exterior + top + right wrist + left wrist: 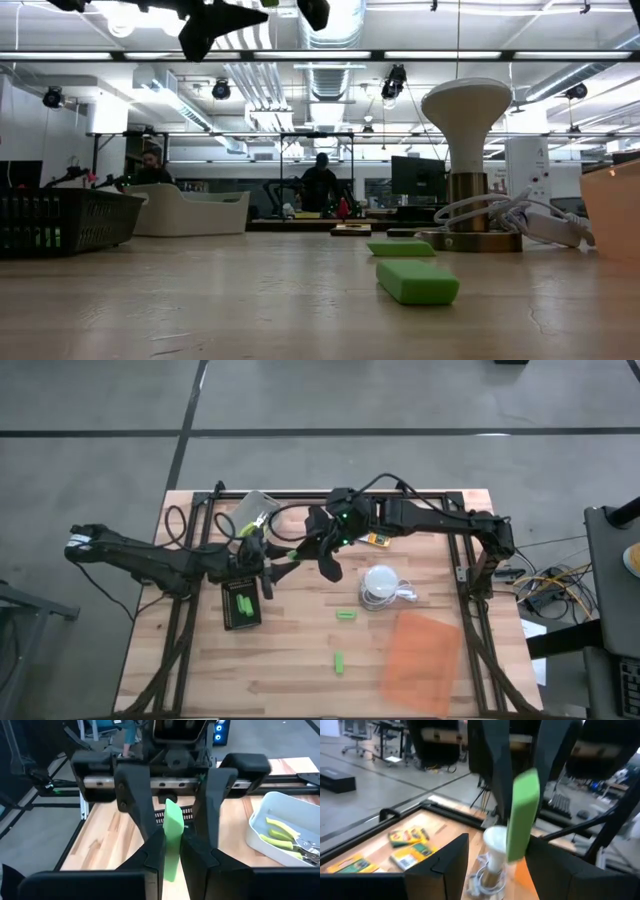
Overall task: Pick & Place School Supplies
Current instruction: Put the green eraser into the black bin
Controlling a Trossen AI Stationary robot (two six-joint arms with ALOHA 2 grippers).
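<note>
One smooth, blocky green stick (172,840) stood pinched between the right gripper's (171,851) dark fingers. The left gripper (496,860) faced it, jaws spread, holding nothing. No box (409,836) label was readable.

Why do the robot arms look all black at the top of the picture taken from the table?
Low view: long white ceiling strip lights shine at the camera, so the dark arms before them show as black shapes. High view: even light, only faint shadows on the pale wooden table. Right wrist view: the stubby bright-green stick in the right tool shows no glare.
</note>
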